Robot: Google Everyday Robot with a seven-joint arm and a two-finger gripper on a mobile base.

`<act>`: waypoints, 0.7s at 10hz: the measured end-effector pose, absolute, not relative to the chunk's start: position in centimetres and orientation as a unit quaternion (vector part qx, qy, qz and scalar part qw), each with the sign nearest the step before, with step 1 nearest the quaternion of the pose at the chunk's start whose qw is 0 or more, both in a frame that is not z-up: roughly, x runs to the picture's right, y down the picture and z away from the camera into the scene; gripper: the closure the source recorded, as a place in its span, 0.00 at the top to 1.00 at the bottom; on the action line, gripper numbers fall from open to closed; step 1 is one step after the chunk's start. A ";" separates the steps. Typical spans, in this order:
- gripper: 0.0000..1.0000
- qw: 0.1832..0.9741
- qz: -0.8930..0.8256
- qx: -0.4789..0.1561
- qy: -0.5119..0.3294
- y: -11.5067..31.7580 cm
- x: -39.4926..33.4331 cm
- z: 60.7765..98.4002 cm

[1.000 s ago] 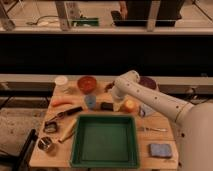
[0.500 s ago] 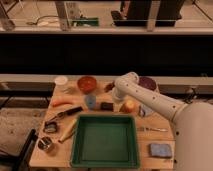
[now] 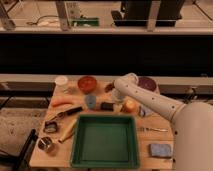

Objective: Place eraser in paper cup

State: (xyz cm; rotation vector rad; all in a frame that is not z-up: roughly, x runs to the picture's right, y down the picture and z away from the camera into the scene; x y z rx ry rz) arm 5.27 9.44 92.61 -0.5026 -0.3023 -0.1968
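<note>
Eraser (image 3: pixel 107 106) is seen just beside the gripper (image 3: pixel 117 100), well apart from the paper cup (image 3: pixel 62 82); whether it is gripped cannot be told. With a loose hold, it could be dropped short.

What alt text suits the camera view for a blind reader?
The robot's gripper hangs beside the black eraser on a wooden table, behind a green tray. The white paper cup stands near the table's far left corner.
</note>
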 end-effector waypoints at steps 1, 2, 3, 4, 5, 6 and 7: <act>0.71 0.951 -0.098 -0.252 -0.150 9.6 5.3 92.8; 0.71 0.950 -0.097 -0.257 -0.150 9.7 5.4 92.9; 0.69 0.948 -0.096 -0.262 -0.151 9.9 5.6 93.2; 0.62 0.947 -0.096 -0.266 -0.154 9.9 5.6 93.4; 0.54 0.945 -0.094 -0.272 -0.157 10.0 5.7 93.4; 0.50 0.944 -0.093 -0.274 -0.159 10.0 5.8 93.5; 0.42 0.944 -0.094 -0.274 -0.158 10.0 5.9 93.6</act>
